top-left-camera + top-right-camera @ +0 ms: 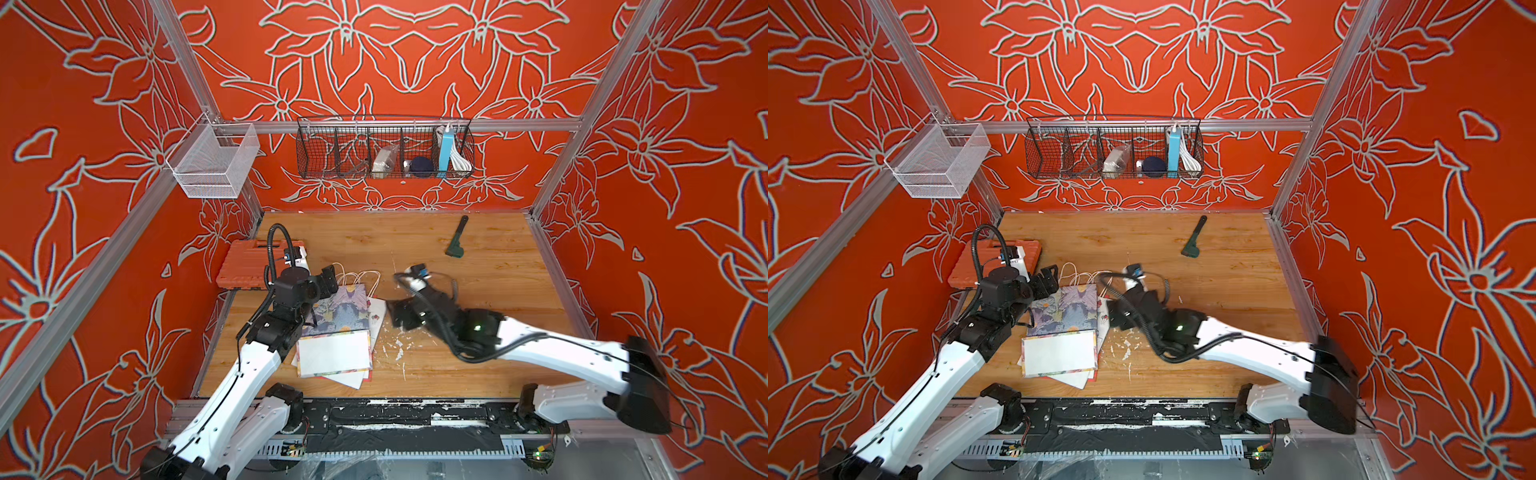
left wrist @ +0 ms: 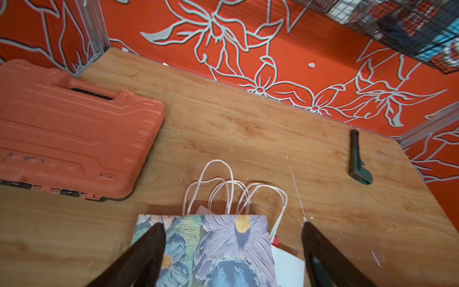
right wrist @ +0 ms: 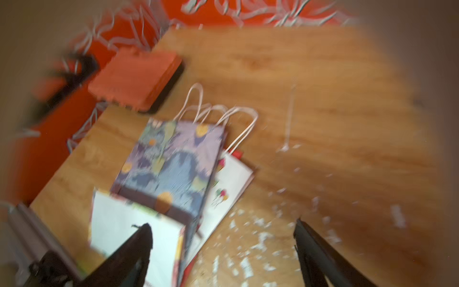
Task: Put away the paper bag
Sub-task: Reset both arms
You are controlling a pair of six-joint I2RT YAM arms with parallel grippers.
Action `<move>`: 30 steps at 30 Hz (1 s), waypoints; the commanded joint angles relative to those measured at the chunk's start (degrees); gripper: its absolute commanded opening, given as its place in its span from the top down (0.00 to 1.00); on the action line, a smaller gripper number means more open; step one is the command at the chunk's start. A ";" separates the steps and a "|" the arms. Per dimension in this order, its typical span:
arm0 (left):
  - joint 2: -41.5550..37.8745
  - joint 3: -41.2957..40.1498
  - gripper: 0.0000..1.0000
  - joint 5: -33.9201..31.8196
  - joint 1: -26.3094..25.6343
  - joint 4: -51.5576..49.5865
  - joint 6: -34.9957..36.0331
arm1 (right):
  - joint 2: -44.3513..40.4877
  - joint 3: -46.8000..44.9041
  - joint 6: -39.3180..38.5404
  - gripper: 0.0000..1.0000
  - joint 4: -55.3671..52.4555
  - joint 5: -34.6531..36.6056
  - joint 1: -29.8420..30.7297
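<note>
Closest in, my left gripper [image 2: 232,225] has its jaws spread wide over the mouth end of the paper bag [image 2: 206,248]. My right gripper [image 3: 222,223], blurred, is spread too and holds nothing. That floral bag lies flat on the table [image 1: 478,270], just beside the orange case [image 1: 245,266] on the side toward my right arm, on top of a white bag [image 3: 233,179].

I judge this to be just after the release, with my open grippers drawing away.

Its long axis runs away from my base. The handles are at the end level with the case, and the folded bottom at the end farther from it.
</note>
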 commanded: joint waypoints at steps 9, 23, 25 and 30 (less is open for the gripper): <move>22.05 -4.50 0.01 -0.36 6.20 23.32 15.88 | -1.85 -16.29 -30.60 0.05 12.74 -12.13 -48.66; 21.55 -11.02 0.01 6.51 8.70 28.61 21.51 | 13.21 -25.94 -38.15 0.05 41.34 -23.27 -56.74; 23.46 -14.50 0.01 5.23 9.24 34.49 19.62 | 11.88 -28.66 -37.04 0.04 44.54 -24.06 -58.05; 26.31 -18.86 0.01 7.05 10.77 45.78 21.11 | 14.10 -36.20 -35.53 0.02 61.50 -20.18 -58.00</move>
